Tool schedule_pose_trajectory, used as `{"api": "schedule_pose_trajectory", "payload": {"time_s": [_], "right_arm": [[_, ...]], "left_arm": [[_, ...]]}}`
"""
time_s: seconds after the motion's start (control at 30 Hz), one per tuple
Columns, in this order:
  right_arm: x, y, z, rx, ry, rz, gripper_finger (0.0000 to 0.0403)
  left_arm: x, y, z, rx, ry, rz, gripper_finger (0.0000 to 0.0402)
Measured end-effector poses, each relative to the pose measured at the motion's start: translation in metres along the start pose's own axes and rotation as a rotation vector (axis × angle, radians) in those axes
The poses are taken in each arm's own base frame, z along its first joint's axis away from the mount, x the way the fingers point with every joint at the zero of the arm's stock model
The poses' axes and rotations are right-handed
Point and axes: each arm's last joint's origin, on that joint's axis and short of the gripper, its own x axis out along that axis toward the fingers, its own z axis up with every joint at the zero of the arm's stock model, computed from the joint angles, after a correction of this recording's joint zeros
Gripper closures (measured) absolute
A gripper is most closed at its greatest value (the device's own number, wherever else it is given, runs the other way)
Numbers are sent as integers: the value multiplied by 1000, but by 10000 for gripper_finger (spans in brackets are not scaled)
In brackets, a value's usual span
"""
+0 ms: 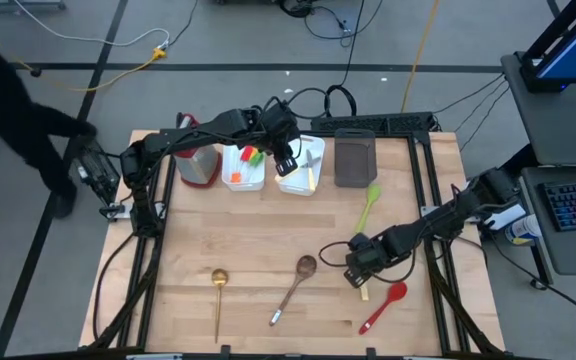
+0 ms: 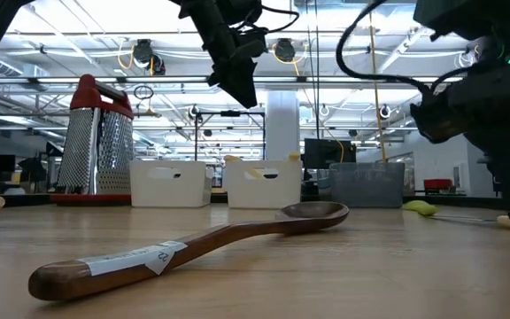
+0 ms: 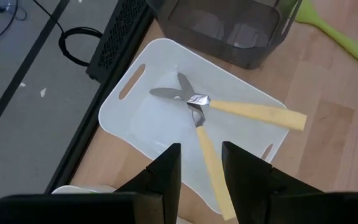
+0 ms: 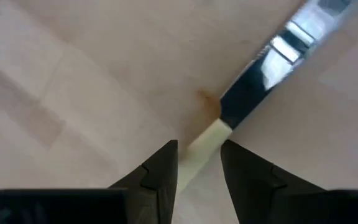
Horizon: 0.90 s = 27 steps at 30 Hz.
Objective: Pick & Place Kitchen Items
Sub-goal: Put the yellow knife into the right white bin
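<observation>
The left gripper (image 3: 201, 177) hovered open above the white bin (image 3: 135, 118) holding two cream-handled knives (image 3: 229, 109); the right gripper (image 4: 199, 168) straddled, unclosed, another knife's handle (image 4: 201, 149).

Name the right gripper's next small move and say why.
Probably close and lift: the right gripper hangs low over the table with its open fingers on either side of the cream handle of a knife that lies flat and apart from the bins.

Three knives (image 3: 229, 112), three bins (image 1: 243, 180)
</observation>
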Motion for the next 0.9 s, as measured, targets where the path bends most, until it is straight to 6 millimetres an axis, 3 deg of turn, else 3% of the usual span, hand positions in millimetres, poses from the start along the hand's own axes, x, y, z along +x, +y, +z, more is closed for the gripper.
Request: {"api": "schedule_pose_trajectory", "payload": {"time_s": [0.33, 0.67, 0.9], "right_arm": [[11, -19, 5, -44, 22, -58, 287], [15, -28, 4, -117, 36, -101, 373], [13, -27, 5, -187, 31, -81, 373]], "left_arm": [[0, 0, 0, 23, 0, 1, 282], [0, 0, 0, 24, 1, 1, 282], [0, -1, 0, 25, 2, -1, 282]]}}
